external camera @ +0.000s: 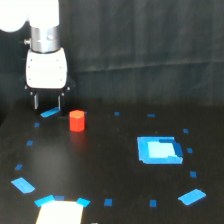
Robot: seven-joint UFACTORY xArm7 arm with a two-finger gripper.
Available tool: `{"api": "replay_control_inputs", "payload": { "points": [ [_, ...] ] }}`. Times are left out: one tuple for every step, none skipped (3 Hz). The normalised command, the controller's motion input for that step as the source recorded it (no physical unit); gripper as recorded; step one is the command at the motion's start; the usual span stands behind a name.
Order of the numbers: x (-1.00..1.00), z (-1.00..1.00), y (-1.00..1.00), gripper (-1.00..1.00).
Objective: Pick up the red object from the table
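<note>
The red object [77,120] is a short red-orange cylinder standing upright on the black table [100,165], toward the exterior view's left. My gripper [47,105] hangs from the white arm a little to the left of it and slightly farther back. Its two dark fingers [36,101] point down with a gap between them and nothing held, so it is open. The fingertips sit just above the table, apart from the cylinder.
A large blue rectangle [159,149] lies at the exterior view's right. Small blue tape marks [49,113] dot the surface, one right under the gripper. A pale patch [60,212] shows at the bottom edge. A dark curtain closes off the back.
</note>
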Motion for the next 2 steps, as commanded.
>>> {"api": "replay_control_inputs", "payload": {
  "points": [
    [1.00,-0.33,-0.81,0.64],
    [0.97,-0.06,-1.00,0.76]
  ]
}}
